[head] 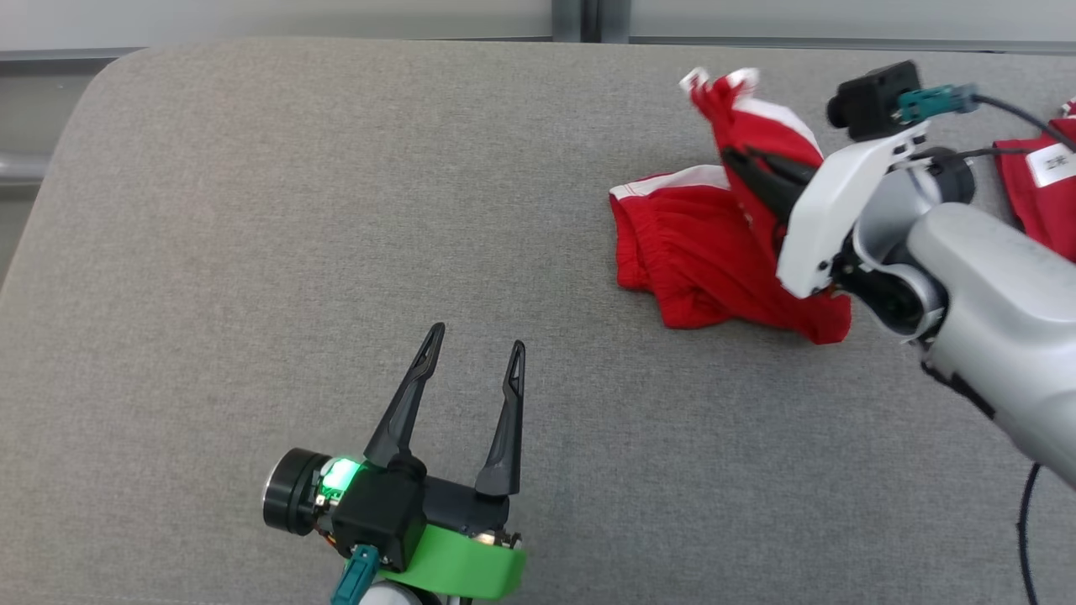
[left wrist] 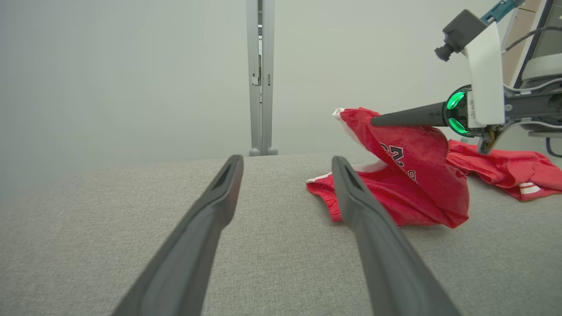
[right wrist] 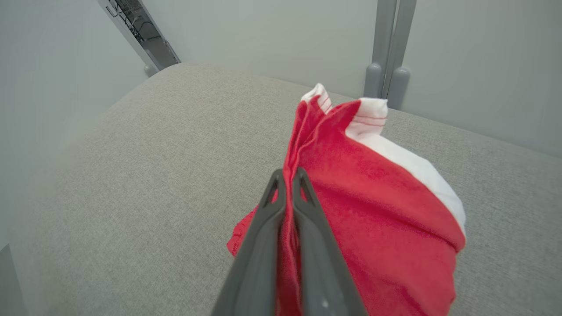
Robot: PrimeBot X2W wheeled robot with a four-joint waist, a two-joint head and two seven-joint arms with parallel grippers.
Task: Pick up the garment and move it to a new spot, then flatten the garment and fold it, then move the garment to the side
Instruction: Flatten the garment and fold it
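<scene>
Two claws on show, and only one is working. The right claw (head: 730, 155) is pinched tight together on a fold of the red garment (head: 689, 252), up near its white-trimmed edge. That bunch of cloth stands lifted off the grey tabletop (head: 252, 210), while the rest slumps in a heap below, over on the far right part of the surface. The left claw (head: 477, 336) hovers near the front, fingers spread wide with nothing between them, well apart from the cloth. A second red piece (head: 1042, 193) lies at the right edge, just beyond the arm, and it looks separate as far as I can tell.

How will it handle? Soft, light and floppy: look how it drapes from the pinch and creases under itself. There's no stiffness to lean on, so it will likely trail and fold as it travels. Thin knit could also slip out of a narrow pinch. In the right wrist view the fingers seem to have a gathered ridge of several layers, which should hold. For flattening, I'd take the hem or the corners, one claw on each side, so the cloth spreads instead of bunching. The folding looks under way, and the move to the side is not yet made.
</scene>
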